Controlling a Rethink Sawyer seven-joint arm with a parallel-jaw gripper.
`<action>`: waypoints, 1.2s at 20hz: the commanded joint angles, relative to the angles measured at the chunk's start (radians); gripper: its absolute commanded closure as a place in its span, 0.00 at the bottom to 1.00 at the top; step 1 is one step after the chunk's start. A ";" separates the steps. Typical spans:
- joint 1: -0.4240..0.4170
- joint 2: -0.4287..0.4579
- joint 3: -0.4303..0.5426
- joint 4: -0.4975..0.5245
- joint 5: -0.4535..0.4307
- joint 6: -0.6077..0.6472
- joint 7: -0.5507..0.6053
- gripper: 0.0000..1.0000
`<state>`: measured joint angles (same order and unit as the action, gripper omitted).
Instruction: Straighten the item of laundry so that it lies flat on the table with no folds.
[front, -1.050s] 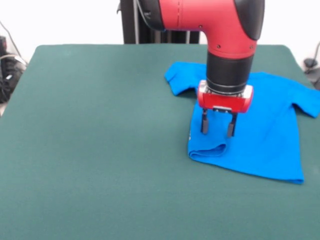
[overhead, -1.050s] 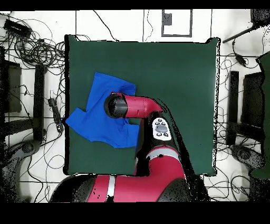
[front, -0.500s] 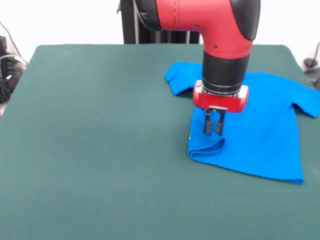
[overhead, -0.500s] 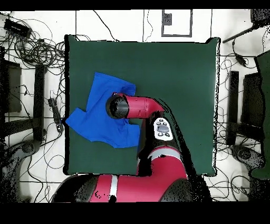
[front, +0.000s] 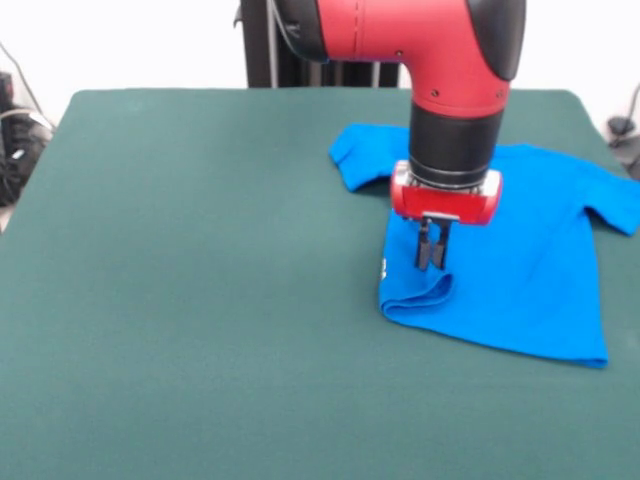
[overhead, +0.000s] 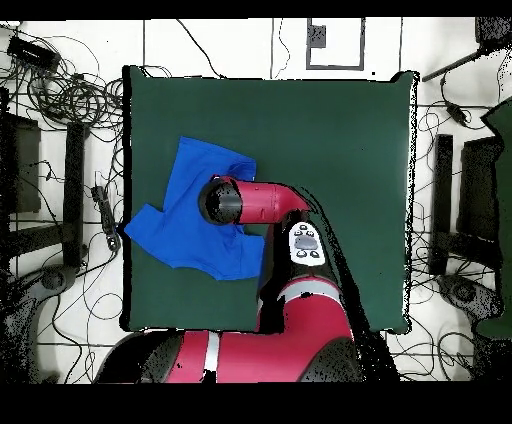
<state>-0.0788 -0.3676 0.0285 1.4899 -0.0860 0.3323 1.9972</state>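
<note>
bright blue short-sleeved T-shirt (front: 520, 270) lies on large dark green felt table (front: 200, 300), plain side up, hem edge folded over | red and black arm's gripper (front: 432, 260) above that fold, fingers together, probably pinching cloth | overhead view: arm hides gripper; shirt's length runs diagonal

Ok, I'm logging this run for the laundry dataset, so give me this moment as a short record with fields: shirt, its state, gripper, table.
item: bright blue T-shirt, plain side up
position: on the right half of the green table in the front view
state: not flat; the lower left corner is folded over, with a bit of white print showing at that edge
gripper: the gripper points down over the folded corner, fingers close together; cloth is probably pinched between them
task status: fold not yet straightened
</note>
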 joint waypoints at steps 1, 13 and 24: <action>0.030 -0.026 0.073 -0.006 -0.022 0.136 0.007 1.00; -0.078 -0.209 0.099 0.035 -0.060 0.326 -0.147 1.00; -0.254 -0.223 0.194 -0.037 -0.151 0.424 -0.330 1.00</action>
<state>-0.2776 -0.6114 0.0664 1.4764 -0.1711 0.6314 1.9945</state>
